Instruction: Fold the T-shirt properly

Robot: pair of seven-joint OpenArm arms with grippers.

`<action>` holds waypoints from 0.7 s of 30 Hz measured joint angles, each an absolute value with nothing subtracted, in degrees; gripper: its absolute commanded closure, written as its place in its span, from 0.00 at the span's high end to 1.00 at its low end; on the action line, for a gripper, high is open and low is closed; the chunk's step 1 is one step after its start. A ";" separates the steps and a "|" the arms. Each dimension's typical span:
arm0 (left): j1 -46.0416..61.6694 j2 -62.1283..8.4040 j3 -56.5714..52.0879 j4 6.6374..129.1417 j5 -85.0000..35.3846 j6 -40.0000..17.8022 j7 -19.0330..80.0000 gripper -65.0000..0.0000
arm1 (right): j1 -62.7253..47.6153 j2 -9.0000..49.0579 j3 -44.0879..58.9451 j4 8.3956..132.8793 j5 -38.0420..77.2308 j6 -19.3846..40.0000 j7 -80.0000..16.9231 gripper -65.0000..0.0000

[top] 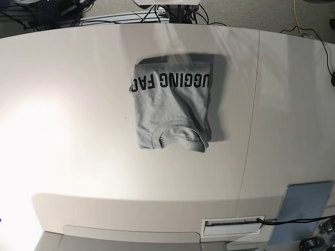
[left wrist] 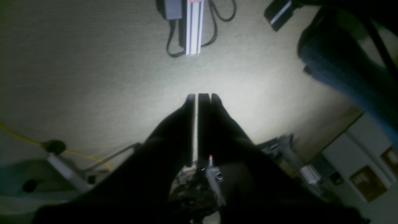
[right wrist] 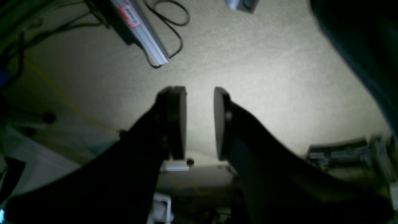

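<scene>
T-shirt [top: 172,107]: lies folded into a compact grey rectangle at upper centre of the base view, on the white table [top: 68,120]. Black capital lettering runs upside down across its upper part; the ribbed neck sits at its lower edge, facing the bottom of the frame.

Left gripper [left wrist: 200,98]: seen only in the left wrist view, at centre frame, pointed out over carpet [left wrist: 93,62]. Its dark fingers are pressed almost together, a thin bright slit between them, nothing held.

Right gripper [right wrist: 200,93]: seen only in the right wrist view, at centre frame, also aimed at carpet. Its two fingers stand clearly apart, pale floor showing through the gap, nothing between them.

Arms: neither appears in the base view; both wrist cameras look at floor, not at the table.

Floor clutter: an aluminium rail [left wrist: 194,26] with looped black cable [left wrist: 217,28] lies at top centre of the left wrist view; a yellow cord [left wrist: 18,135] crosses its lower left.

Table edge: a blue-grey panel [top: 303,209] rests at lower right of the base view.
</scene>
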State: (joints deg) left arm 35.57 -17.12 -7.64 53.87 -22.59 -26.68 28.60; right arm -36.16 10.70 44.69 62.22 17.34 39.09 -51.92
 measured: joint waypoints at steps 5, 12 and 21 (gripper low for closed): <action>25.87 -15.51 -6.85 41.78 -17.65 -26.39 25.91 0.03 | -29.32 16.16 43.81 46.04 10.98 39.75 -43.00 0.23; 15.97 -9.91 -6.79 33.58 -12.40 -20.47 25.17 0.03 | -21.32 20.32 30.28 37.82 8.12 39.44 -35.51 0.23; 10.09 -7.53 -6.81 23.86 -11.14 -18.20 25.34 0.03 | -18.57 18.81 11.62 36.36 7.97 26.81 -34.09 0.23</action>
